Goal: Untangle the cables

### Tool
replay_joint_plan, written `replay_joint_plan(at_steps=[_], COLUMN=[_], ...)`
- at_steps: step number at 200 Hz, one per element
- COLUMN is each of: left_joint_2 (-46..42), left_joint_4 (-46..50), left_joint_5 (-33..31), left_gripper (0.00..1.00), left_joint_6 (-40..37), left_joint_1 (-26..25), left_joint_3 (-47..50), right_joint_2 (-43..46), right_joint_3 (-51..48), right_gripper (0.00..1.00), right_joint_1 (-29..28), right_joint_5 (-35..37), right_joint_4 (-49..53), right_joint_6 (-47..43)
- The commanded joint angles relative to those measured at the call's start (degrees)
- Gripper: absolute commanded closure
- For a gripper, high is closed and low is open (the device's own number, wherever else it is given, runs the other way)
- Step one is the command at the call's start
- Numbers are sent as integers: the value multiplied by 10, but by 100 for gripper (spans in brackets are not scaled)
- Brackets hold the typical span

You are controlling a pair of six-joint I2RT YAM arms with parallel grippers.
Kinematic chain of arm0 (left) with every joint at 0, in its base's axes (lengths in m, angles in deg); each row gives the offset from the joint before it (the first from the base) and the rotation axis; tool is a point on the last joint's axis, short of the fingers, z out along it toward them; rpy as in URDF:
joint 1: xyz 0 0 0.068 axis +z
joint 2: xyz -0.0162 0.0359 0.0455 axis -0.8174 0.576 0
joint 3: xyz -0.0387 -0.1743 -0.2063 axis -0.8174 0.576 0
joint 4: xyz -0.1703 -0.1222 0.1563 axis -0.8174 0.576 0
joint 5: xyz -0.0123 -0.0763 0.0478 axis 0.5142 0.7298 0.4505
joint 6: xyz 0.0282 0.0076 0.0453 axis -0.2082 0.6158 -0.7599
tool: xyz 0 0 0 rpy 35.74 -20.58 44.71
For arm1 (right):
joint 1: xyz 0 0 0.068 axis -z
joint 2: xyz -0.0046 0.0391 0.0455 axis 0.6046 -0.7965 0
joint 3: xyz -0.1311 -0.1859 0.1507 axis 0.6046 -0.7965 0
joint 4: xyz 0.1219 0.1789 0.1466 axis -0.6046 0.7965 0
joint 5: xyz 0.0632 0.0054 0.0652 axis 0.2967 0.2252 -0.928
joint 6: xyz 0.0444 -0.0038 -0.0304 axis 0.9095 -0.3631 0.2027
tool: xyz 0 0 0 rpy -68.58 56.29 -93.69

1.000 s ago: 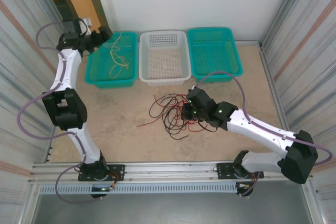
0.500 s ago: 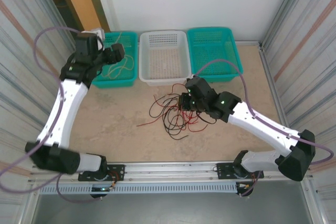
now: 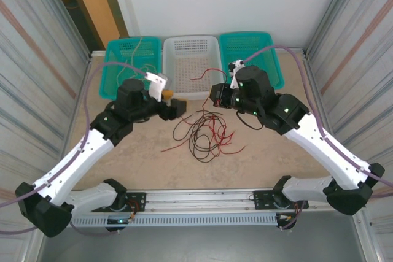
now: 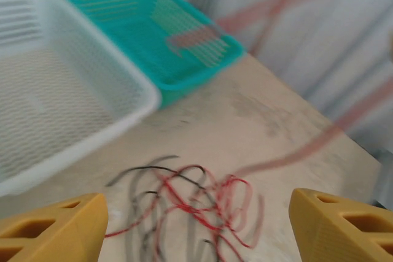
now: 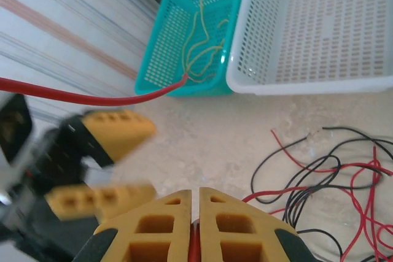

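Observation:
A tangle of red and black cables (image 3: pixel 206 133) lies on the table in front of the baskets. My right gripper (image 3: pixel 216 96) hovers above its far edge, shut on a red cable (image 5: pixel 195 245) that is pinched between the fingers. A free length of that red cable (image 3: pixel 199 78) arcs toward the white basket and crosses the right wrist view (image 5: pixel 92 98). My left gripper (image 3: pixel 177 107) is open just left of the tangle. Its yellow fingers (image 4: pixel 52 228) stand wide apart with the tangle (image 4: pixel 190 197) ahead, nothing between them. Yellow cables (image 3: pixel 136 59) lie in the left teal basket (image 3: pixel 112 75).
A white basket (image 3: pixel 167 84) sits in the middle at the back and a second teal basket (image 3: pixel 277 69) at the right. Corrugated walls close both sides. The left gripper's fingers (image 5: pixel 116 132) hang close to the right gripper.
The left arm swung from over the left teal basket down to the tangle's left side. The right gripper rose and moved back toward the white basket, lifting the red cable.

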Motion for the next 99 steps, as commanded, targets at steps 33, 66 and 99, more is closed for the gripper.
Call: replay_joint_plan(at_steps=[33,66,99], left_joint_2=[53,86,107], left_joint_4=[-120,-149,-157], left_joint_5=[83,58,90], left_gripper=[30,41,64], left_joint_6=[-52,-62,-56], left_joint_1=[-52,-64,-68], left_joint_3=[-13,-33,-52], right_joint_2=[39,47,49], right_joint_3=[22,18,11], right_gripper=[97,96,95], right_joint_1=[9,12,16], right_joint_5=[-58,-75,-85], right_joint_4=[-29,-48,-57], right_joint_6=[13,25,34])
